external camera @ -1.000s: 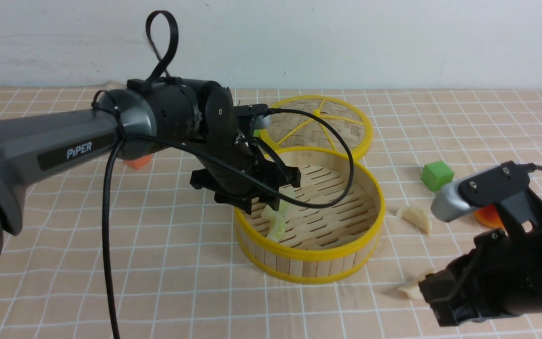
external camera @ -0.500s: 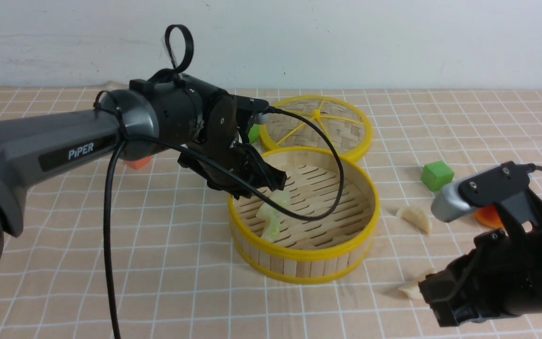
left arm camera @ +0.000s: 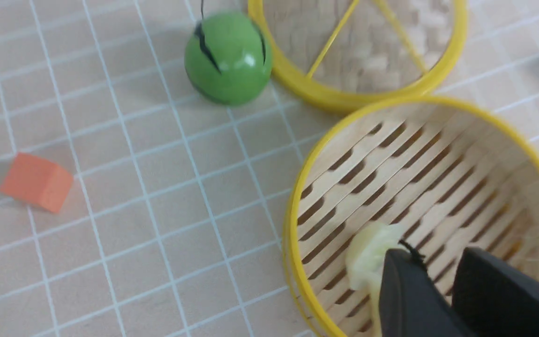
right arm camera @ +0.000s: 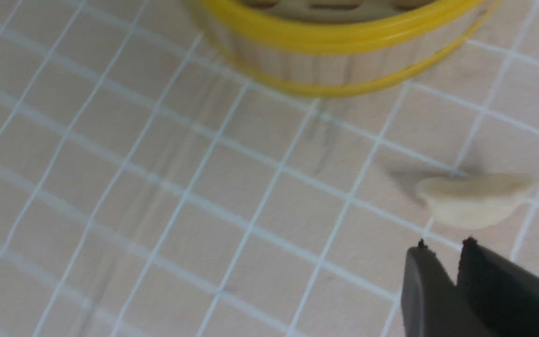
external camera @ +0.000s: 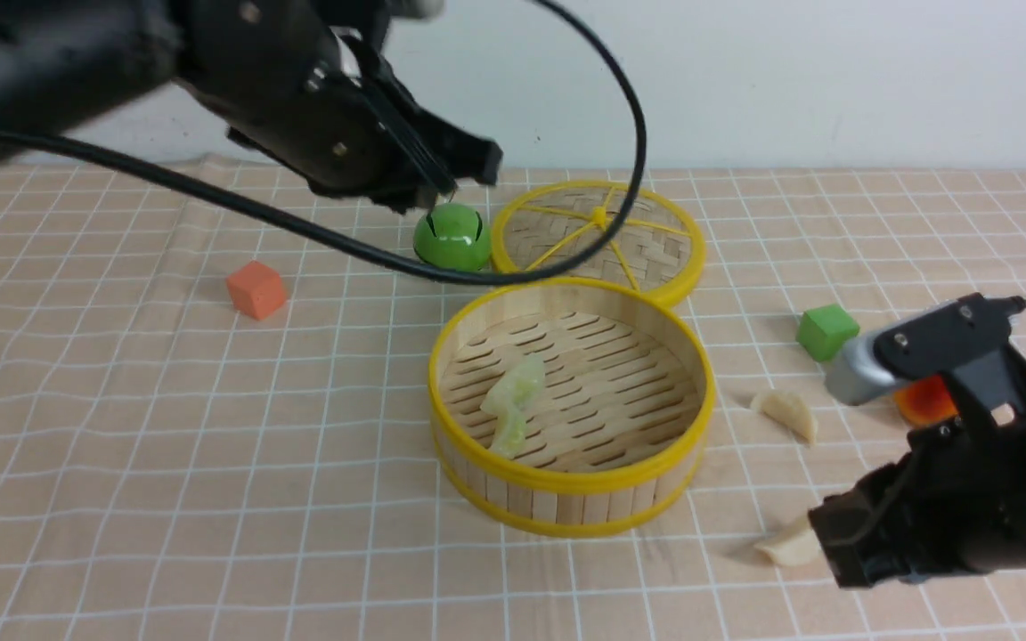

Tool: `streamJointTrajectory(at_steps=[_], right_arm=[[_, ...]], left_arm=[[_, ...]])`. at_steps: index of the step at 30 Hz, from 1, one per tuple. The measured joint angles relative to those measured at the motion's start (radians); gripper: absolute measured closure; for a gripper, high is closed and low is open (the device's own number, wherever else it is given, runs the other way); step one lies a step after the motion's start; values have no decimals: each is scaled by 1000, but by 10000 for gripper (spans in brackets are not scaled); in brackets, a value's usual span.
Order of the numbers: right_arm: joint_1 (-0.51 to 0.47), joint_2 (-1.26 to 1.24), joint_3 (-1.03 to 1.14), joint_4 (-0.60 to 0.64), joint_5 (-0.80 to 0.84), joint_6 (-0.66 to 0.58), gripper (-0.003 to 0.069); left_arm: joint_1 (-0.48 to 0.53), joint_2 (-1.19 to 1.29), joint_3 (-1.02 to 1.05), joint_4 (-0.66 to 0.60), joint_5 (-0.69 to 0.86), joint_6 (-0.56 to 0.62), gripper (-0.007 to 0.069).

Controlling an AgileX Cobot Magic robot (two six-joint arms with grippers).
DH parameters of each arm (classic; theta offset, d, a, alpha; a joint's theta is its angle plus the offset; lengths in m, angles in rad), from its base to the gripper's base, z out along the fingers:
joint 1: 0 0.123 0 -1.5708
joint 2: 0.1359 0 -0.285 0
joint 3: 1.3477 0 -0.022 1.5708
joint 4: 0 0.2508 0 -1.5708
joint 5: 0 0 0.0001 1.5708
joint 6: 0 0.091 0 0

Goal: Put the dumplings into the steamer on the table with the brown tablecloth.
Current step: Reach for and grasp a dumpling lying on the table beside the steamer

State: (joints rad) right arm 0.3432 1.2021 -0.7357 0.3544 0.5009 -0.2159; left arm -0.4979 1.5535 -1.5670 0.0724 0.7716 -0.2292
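1. Far to the left, an orange cube (external camera: 256, 289) sits alone on the brown tablecloth (external camera: 121, 427), which drapes the table (external camera: 77, 552) in slight creases.
2. The left gripper (external camera: 476, 167) hangs high above the cloth, over the green ball (external camera: 451, 238) and clear of everything. In its wrist view, the two black fingers (left arm camera: 410, 290) sit almost together with nothing between them, so we read this claw (left arm camera: 440, 252) as partly open and empty.
3. The green ball rests on the cloth right against the left edge of the flat woven lid (external camera: 599, 236).
4. The steamer (external camera: 566, 485) stands upright in the middle, just in front of the lid. We cannot tell whether their yellow rims touch.
5. Inside the steamer, the green dumplings (external camera: 513, 405) lie on the slatted floor, toward its left side. They look to us like two pieces touching each other.
6. Right of the steamer, a cream dumpling (external camera: 786, 414) lies on the cloth near the wall but apart from it. A green cube (external camera: 826, 331) sits a little farther back.
7. A second cream dumpling (external camera: 785, 547) lies nearer to us. The right gripper (external camera: 834, 552) hangs well above the cloth near it. In its wrist view, the fingertips are nearly together and empty.
8. An orange object (external camera: 923, 401) shows partly behind the right arm. We cannot tell what it is.
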Motion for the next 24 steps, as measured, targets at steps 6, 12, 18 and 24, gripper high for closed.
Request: streamJointTrajectory(at_steps=[6,12,18,24], right_arm=[[-158,130,-87,-6,-64,164,461],[-179,349,-256,-9,-73,86,332],[-180,573,-418,-25,-72,-90,224],[-180,756,-515,-41,-97,-213,226]], left_arm=[[0,-367,233,28,-88,102,596],[0,-725,533,181,-171,118,638],[0,-1041,832,213,-87,107,638],[0,-1133,1023,213,-45,104,638]])
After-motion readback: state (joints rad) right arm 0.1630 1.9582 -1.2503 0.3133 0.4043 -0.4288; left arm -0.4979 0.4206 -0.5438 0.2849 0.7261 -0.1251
